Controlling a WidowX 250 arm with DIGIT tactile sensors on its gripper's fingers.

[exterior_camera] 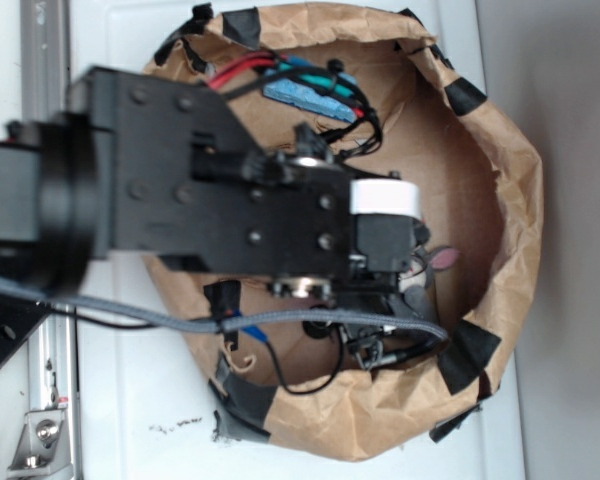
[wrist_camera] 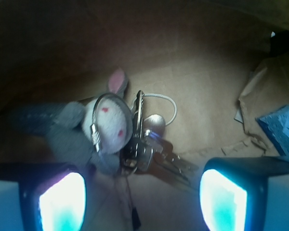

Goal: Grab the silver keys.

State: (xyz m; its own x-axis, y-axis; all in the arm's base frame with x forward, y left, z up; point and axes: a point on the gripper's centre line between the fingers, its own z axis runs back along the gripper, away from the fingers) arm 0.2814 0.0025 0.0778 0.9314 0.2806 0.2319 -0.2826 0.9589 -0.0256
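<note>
1. The landmark is the crumpled brown paper bag [exterior_camera: 500, 200], its rolled rim patched with strips of black tape; it lies on a white surface [exterior_camera: 130, 420] and its opening faces the exterior camera.
2. The black WidowX arm reaches from the left over the bag's mouth, and its black gripper [exterior_camera: 405, 270] sits down inside the bag; a white band wraps the wrist end just above it.
3. In the wrist view the gripper [wrist_camera: 142, 197] is spread wide, its two glowing pale-blue finger pads [wrist_camera: 62, 202] well apart and holding nothing.
4. The silver keys [wrist_camera: 144, 139], a small bunch of shiny grey metal on a round ring with a thin white cord loop, lie on the bag's brown floor, between the two pads and just ahead of them.
5. A grey plush mouse with pink ears [wrist_camera: 108, 120] lies on the bag's floor touching the keys; the key ring lies over its pale face.
6. A blue sponge [wrist_camera: 282, 127] rests against the bag's wall, well apart from the keys.
7. No brand, label or writing can be read anywhere.
</note>
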